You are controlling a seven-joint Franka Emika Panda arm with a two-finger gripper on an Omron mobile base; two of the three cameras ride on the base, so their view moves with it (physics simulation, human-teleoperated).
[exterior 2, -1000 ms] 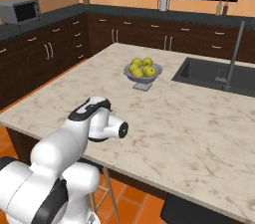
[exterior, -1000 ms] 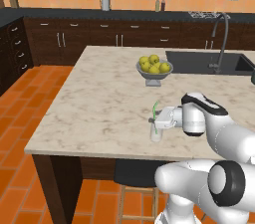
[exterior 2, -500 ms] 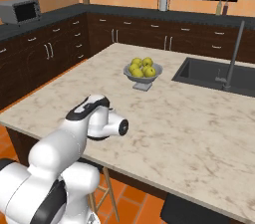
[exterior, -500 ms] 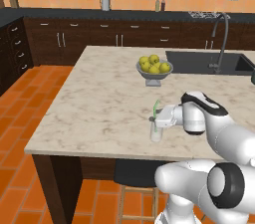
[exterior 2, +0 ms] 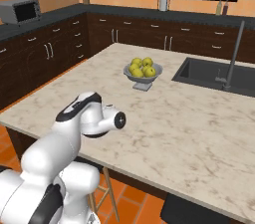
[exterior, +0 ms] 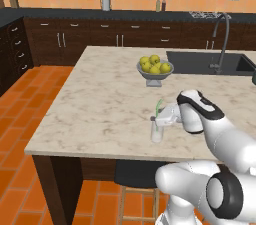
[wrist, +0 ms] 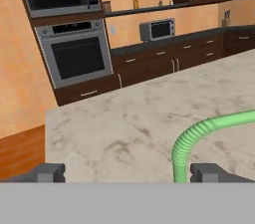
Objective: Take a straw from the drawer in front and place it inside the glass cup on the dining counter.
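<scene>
In the left base view, the small clear cylindrical glass cup (exterior: 157,132) stands in the lower middle of the frame, on the pale beige marble-patterned dining counter (exterior: 100,104) and near its front edge. The thin bright green straw (exterior: 158,108) stands inside the cup, and its bent tip rises above the rim. Just right of the straw top, the white arm's two-finger gripper (exterior: 161,117) hovers level with it. In the hand view the two dark fingertips (wrist: 211,172) sit far apart at the bottom corners, so the jaws are spread wide and hold nothing. The ribbed bend of the straw (wrist: 191,142) curves up between them, closer to the right fingertip, with a gap on either side.

Compared with a second ago, little differs. The cup, the straw and the grey bowl of yellow-green fruit (exterior: 155,68) at the upper middle of the left base view all sit where they did. The arm's elbow in the lower left of the right base view has shifted a little to the left. The gripper was as wide then as it is here.
</scene>
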